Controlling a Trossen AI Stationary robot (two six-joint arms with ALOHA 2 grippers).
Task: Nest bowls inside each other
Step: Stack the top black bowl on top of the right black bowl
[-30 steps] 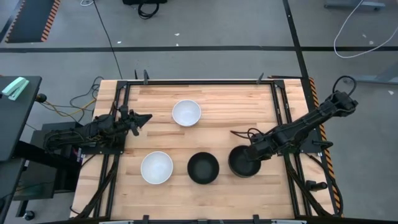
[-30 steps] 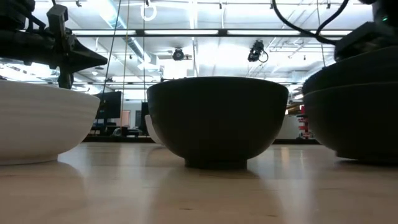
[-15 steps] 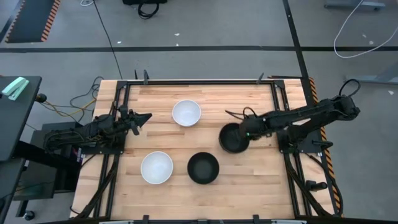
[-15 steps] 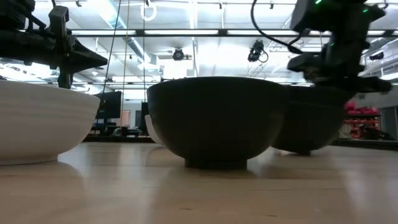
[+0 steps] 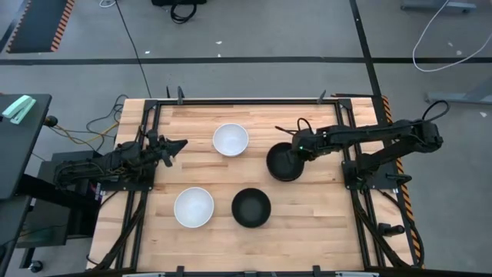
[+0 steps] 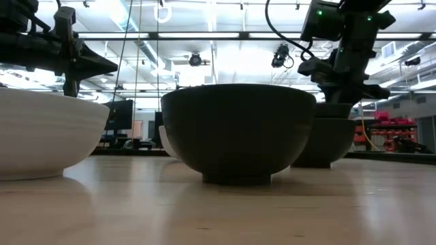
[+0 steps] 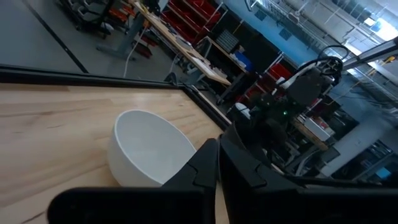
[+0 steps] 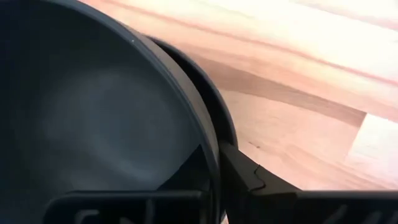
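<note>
High view: right gripper (image 5: pixel 298 148), jaws clamped on rim of black stack (image 5: pixel 284 162), apparently two nested, has carried it up-left from lower right toward white bowl (image 5: pixel 231 139). Left gripper (image 5: pixel 178 145): jaws closed, empty.

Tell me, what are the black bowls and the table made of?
The black bowls look like smooth matte plastic or glazed ceramic; the soft dull sheen can't settle which. The table looks like wood: pale planks with visible grain and seams.

White bowl (image 6: pixel 41 133) cut off by low view's left edge.
</note>
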